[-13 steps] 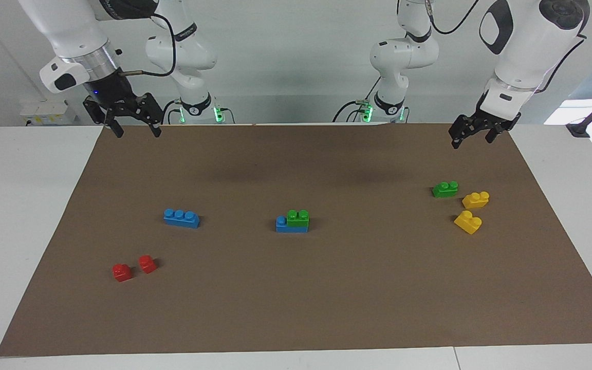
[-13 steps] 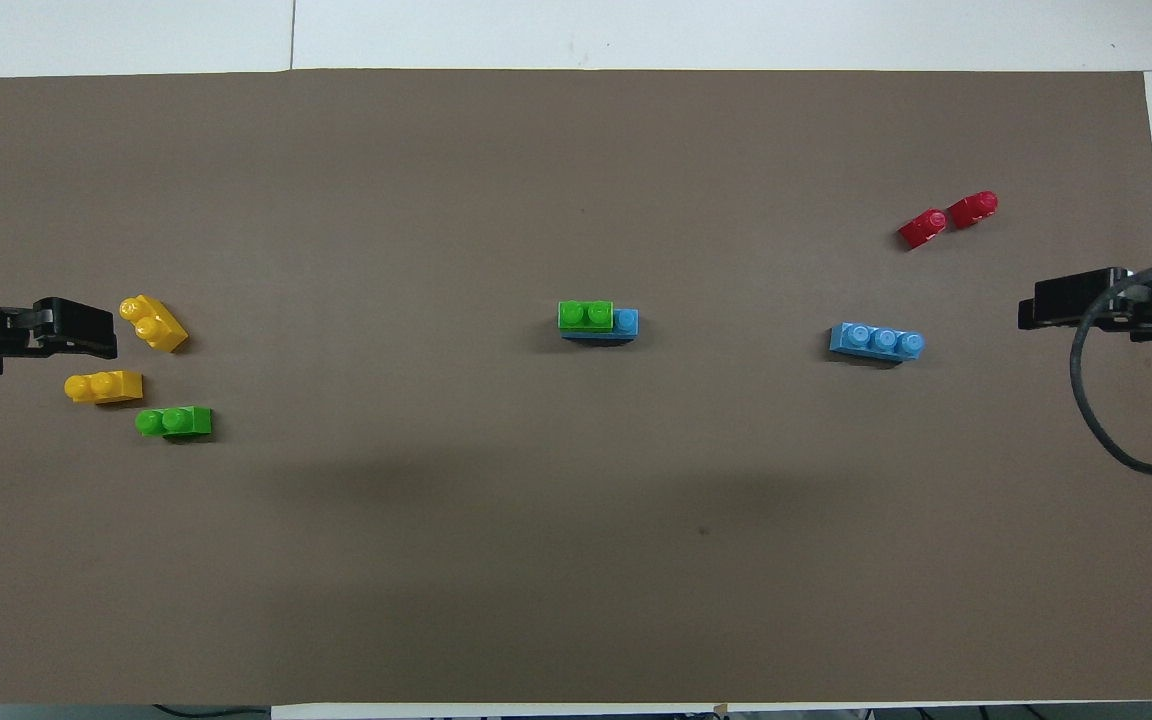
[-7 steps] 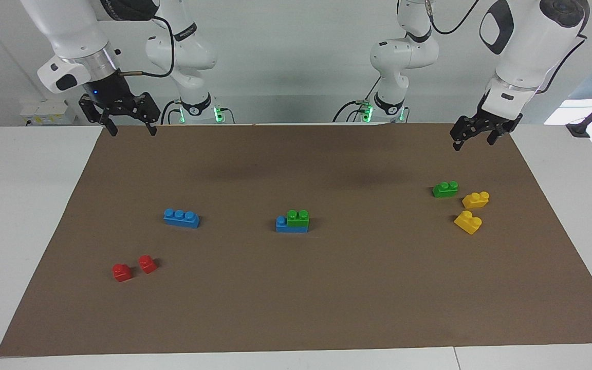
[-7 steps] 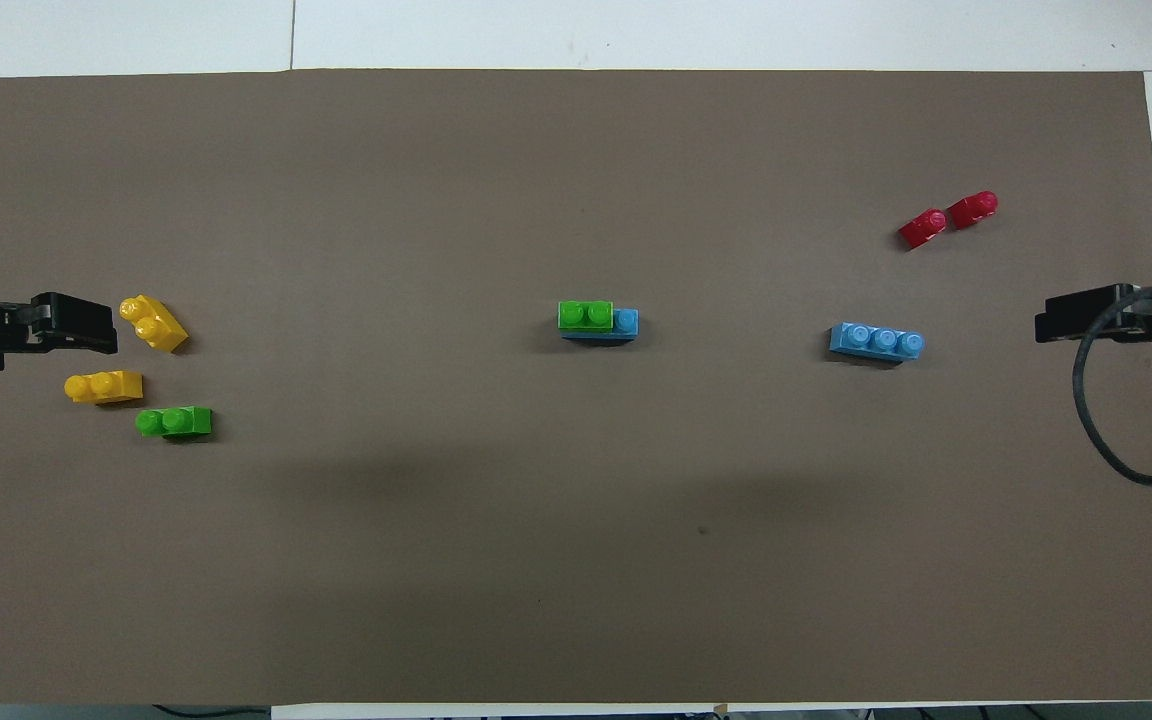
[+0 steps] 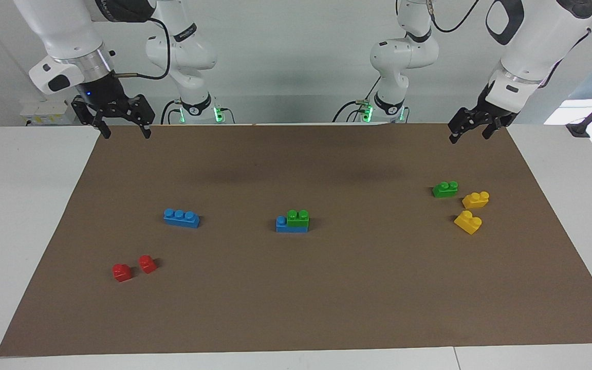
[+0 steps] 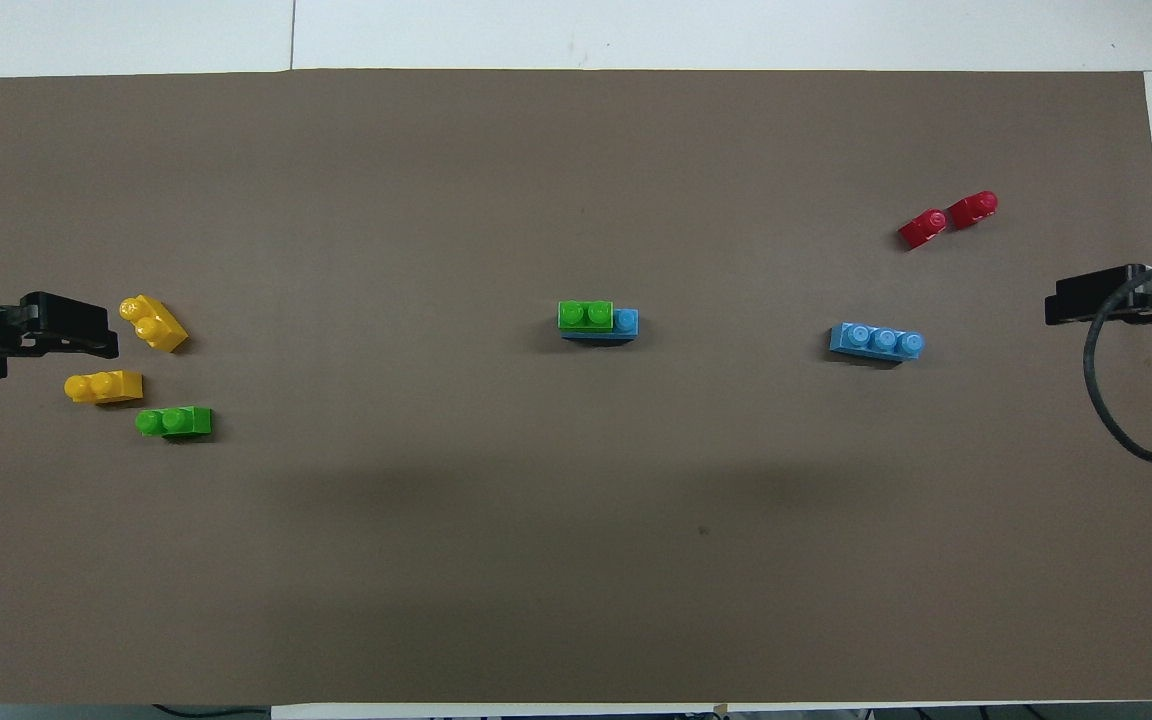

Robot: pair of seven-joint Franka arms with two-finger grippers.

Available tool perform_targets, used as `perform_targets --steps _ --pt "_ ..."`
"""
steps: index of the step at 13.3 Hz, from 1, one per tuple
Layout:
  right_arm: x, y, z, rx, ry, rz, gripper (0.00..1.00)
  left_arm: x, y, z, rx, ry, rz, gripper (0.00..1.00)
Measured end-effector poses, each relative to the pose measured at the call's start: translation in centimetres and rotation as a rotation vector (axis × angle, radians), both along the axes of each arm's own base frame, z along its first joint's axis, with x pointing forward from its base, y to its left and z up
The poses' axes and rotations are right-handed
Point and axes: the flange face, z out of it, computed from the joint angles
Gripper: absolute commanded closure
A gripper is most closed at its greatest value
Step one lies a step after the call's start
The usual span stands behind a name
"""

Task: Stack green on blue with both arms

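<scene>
A green brick (image 5: 298, 218) (image 6: 586, 315) sits stacked on a blue brick (image 5: 283, 225) (image 6: 626, 322) at the middle of the mat, leaving one blue stud uncovered. A second green brick (image 5: 445, 189) (image 6: 174, 421) lies loose toward the left arm's end. Toward the right arm's end a second blue brick (image 5: 181, 218) (image 6: 876, 342) lies alone. My left gripper (image 5: 469, 134) (image 6: 76, 325) hangs open and empty over the mat's edge at its own end. High over the mat's edge at the other end, my right gripper (image 5: 126, 133) (image 6: 1086, 300) is open and empty too.
Two yellow bricks (image 5: 476, 199) (image 5: 468, 222) lie beside the loose green one. Two red bricks (image 5: 122, 272) (image 5: 147, 263) lie farther from the robots than the lone blue brick. A brown mat (image 5: 327, 298) covers the white table.
Both grippers have barely moved. No brick has moved.
</scene>
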Motion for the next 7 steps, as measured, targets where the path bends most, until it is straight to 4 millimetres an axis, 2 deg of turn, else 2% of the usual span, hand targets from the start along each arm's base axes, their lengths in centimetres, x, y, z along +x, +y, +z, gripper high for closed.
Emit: perform_targets --steps 7 --pt "-0.10 -0.22 -0.05 -0.060 0.010 0.008 0.00 -0.02 -0.05 0.03 0.000 0.001 -0.001 0.00"
